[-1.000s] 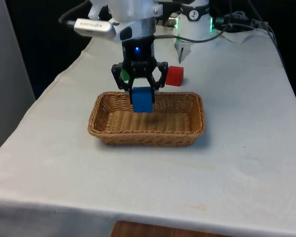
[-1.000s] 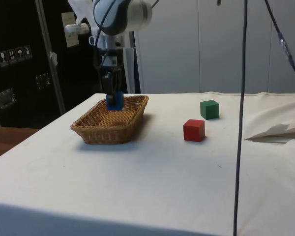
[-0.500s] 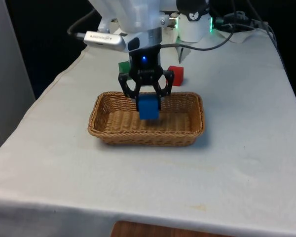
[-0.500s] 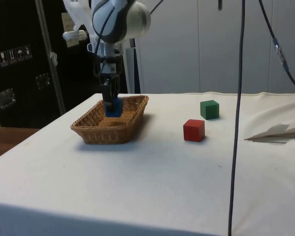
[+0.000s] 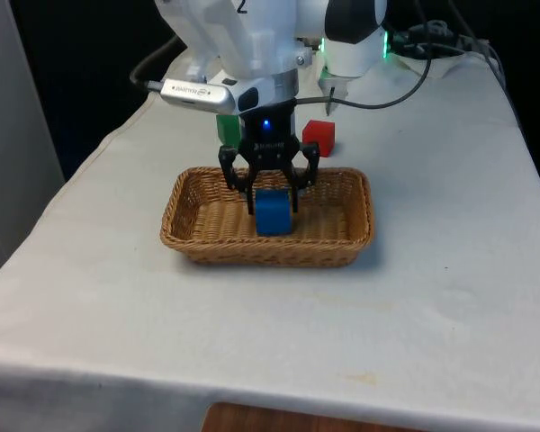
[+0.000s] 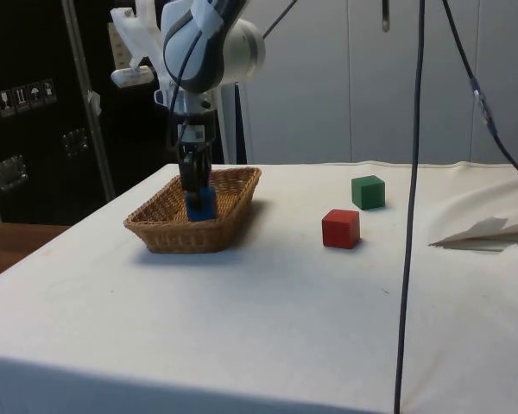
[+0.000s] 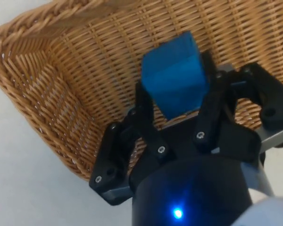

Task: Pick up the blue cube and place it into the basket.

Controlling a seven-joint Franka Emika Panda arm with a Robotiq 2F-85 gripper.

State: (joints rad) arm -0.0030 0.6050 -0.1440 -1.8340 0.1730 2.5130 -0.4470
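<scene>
Table: a white cloth (image 5: pixel 432 297) covers it, smooth with faint creases, hanging over the near edge.
Basket: a shallow oblong of woven tan wicker (image 5: pixel 191 236) with a thick braided rim and ribbed walls, standing on the cloth nearer than the loose cubes.
Blue cube: a smooth, matte, sharp-edged block (image 5: pixel 272 213), low inside the basket, near its middle; whether it touches the woven floor cannot be told.
Gripper: black, angular linkage (image 5: pixel 272 200); its two fingers (image 7: pixel 208 110) flank the blue cube's opposite faces, just opening to let it go.
Arm: glossy white rounded shells (image 6: pixel 216 39), reaching over the basket from the far end, the wrist pointing straight down.
Red cube: a smooth block (image 5: pixel 319 138) on the cloth beyond the basket's far rim.
Green cube: a smooth block (image 6: pixel 368 191), farther still, near the red one but apart from it.
</scene>
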